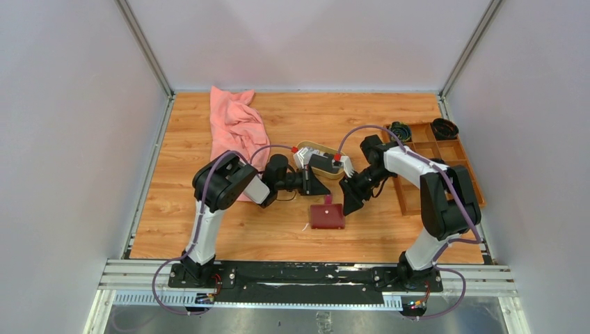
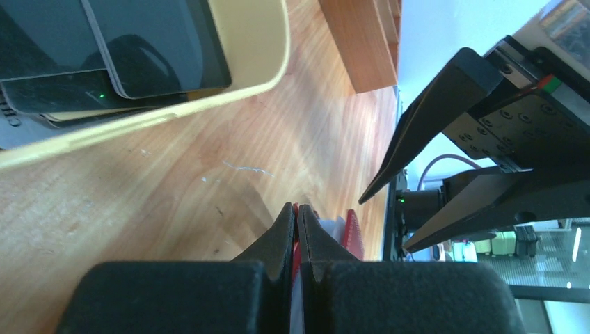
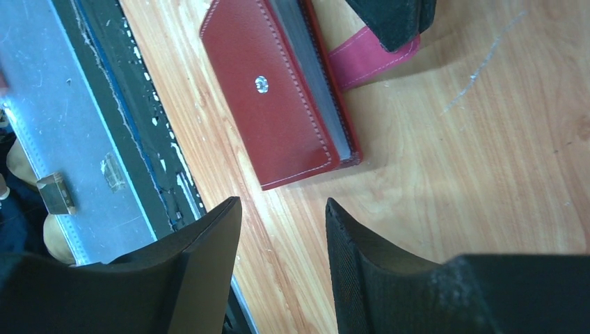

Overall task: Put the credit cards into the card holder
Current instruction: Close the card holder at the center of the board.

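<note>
The dark red card holder (image 1: 327,217) lies shut on the table between the arms, its pale snap facing up (image 3: 261,84). My left gripper (image 1: 322,189) is shut on the holder's red flap (image 3: 365,57), which shows as a red sliver between its closed fingertips (image 2: 297,209). My right gripper (image 1: 348,202) hangs open just right of the holder, with only bare wood between its fingers (image 3: 282,205). Dark credit cards (image 2: 160,42) lie stacked in the oval tan dish (image 1: 306,148) behind the grippers.
A pink cloth (image 1: 236,129) is crumpled at the back left. A brown wooden compartment tray (image 1: 459,149) stands at the right with dark round items (image 1: 400,130) in its far cells. The table's front rail (image 3: 90,139) runs close to the holder.
</note>
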You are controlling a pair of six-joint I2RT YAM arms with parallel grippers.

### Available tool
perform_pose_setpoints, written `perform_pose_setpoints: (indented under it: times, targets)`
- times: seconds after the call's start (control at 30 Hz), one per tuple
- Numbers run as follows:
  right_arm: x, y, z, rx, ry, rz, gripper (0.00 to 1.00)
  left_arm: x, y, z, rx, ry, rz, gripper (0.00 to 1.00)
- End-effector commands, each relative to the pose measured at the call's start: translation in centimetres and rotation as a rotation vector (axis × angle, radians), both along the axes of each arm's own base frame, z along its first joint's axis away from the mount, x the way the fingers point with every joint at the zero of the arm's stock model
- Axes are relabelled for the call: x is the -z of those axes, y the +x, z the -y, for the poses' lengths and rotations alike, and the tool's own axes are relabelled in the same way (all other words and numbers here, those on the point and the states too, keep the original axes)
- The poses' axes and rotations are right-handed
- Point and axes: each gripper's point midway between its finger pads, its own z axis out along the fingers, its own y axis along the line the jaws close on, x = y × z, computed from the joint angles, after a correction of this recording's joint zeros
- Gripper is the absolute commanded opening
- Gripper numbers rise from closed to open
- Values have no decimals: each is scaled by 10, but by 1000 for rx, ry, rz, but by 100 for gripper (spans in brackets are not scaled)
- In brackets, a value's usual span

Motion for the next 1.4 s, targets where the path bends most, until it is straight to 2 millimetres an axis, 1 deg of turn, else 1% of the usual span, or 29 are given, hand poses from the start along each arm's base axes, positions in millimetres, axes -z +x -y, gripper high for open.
perform_pose_setpoints:
  times: [0.0,0.07,0.13,0.23,0.33,0.43,0.53,0.67,0.77,0.87,1.0,1.07,1.2,1.37]
  targets:
    - [-16,-13,-5,-29,87,-12,52,-40,1,-4,-16,-89,88,0]
    - [-23,-16,-9,-38,123,-13,51,-49,-2,-7,-21,-110,109,0]
    - [-31,-20,-14,-48,164,-22,47,-57,-6,-10,-27,-125,132,0]
    - [-37,-25,-21,-61,196,-42,35,-61,-12,-15,-29,-131,154,0]
    - [-31,-29,-29,-73,182,-100,19,-61,-18,-20,-31,-135,175,0]
    - [-19,-27,-33,-59,143,-167,10,-62,-25,-24,-33,-155,197,0]
    - [-10,-25,-35,-48,128,-209,7,-63,-32,-28,-37,-159,231,0]
    - [1,-24,-36,-35,86,-231,4,-61,-41,-27,-23,-148,275,0]
    - [6,-23,-38,-22,76,-258,3,-61,-42,-27,-25,-143,295,0]
    - [1,-21,-45,-16,114,-281,2,-58,-42,-30,-36,-128,307,0]
    - [-14,-14,-54,-24,181,-266,4,-49,-43,-35,-51,-93,316,0]
    - [-13,-9,-56,-20,181,-267,6,-44,-43,-37,-53,-74,318,0]
    - [-1,0,-59,6,158,-284,8,-42,-44,-38,-52,-64,329,0]
    - [25,4,-51,57,56,-291,7,-42,-45,-41,-55,-49,355,0]
